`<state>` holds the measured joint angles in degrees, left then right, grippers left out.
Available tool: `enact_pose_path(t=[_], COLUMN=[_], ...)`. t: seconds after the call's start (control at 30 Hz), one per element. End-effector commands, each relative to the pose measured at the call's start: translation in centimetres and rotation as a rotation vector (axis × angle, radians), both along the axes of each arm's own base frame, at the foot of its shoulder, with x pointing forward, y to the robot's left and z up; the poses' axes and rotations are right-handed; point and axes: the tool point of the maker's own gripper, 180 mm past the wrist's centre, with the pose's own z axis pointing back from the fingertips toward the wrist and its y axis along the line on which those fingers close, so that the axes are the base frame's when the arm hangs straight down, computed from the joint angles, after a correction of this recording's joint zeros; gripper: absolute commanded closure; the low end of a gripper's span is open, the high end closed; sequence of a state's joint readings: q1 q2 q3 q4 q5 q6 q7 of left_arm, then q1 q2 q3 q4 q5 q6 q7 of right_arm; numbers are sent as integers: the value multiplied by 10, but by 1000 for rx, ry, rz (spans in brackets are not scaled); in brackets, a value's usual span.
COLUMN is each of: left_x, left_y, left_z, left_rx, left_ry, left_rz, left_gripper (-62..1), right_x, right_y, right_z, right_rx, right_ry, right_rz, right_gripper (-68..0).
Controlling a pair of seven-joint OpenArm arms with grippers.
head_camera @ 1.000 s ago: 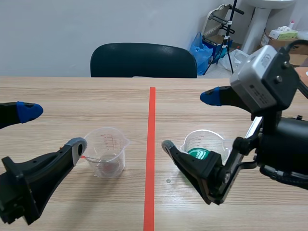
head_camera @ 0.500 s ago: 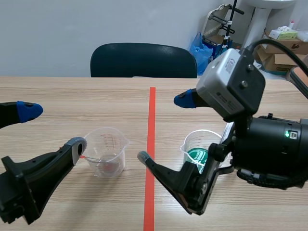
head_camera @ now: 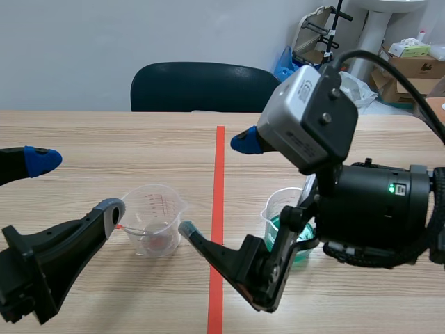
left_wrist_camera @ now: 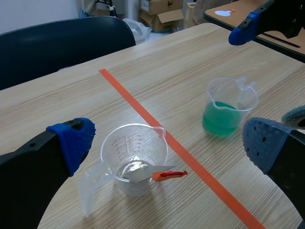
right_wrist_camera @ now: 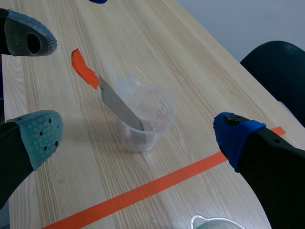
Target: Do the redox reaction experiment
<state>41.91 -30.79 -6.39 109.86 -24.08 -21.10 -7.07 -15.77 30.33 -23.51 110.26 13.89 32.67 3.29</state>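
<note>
A clear beaker (head_camera: 154, 224) stands left of the orange tape line, with a metal strip (left_wrist_camera: 148, 175) with an orange-red end leaning inside it. A second beaker holding green liquid (left_wrist_camera: 229, 110) stands right of the line, half hidden in the scene view behind the right arm. My left gripper (head_camera: 76, 184) hangs open just left of the clear beaker (left_wrist_camera: 136, 155). My right gripper (head_camera: 215, 186) reaches across the line and is open, its grey pad (head_camera: 188, 229) close beside the clear beaker (right_wrist_camera: 143, 119). Neither gripper holds anything.
The tape line (head_camera: 217, 209) runs down the table's middle. A dark chair (head_camera: 207, 87) stands behind the far edge. Boxes and clutter (head_camera: 407, 59) fill the back right of the room. The left gripper's grey pad (right_wrist_camera: 28, 33) shows near the strip's orange end (right_wrist_camera: 83, 69).
My right arm has swung left from over the green beaker, its open fingers crossing the tape line toward the clear beaker. The left arm and both beakers have stayed put.
</note>
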Motion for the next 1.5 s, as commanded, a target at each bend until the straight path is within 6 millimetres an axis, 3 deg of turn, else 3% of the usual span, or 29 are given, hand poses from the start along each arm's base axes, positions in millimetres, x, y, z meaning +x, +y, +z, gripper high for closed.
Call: enact_pose_path(t=[0.0, 0.53, 1.0, 1.27, 1.47], left_x=[1, 1, 3, -1, -18], left_y=[0, 0, 3, 28, 44], left_z=[6, 6, 5, 13, 6], left_rx=[-17, -17, -4, 39, 93], left_ry=[-20, -20, -21, -87, -55], left_rz=[4, 4, 22, 96, 93], left_gripper=[-623, -623, -623, -623, -623], right_x=[2, 5, -1, 4, 15], right_y=[-1, 14, 34, 42, 49], right_z=[5, -9, 0, -6, -11], right_rx=[10, 1, 20, 43, 45], right_ry=[-17, 4, -20, 7, 8], right_rz=[5, 61, 137, 119, 122], right_gripper=[-679, -679, -679, -679, -679])
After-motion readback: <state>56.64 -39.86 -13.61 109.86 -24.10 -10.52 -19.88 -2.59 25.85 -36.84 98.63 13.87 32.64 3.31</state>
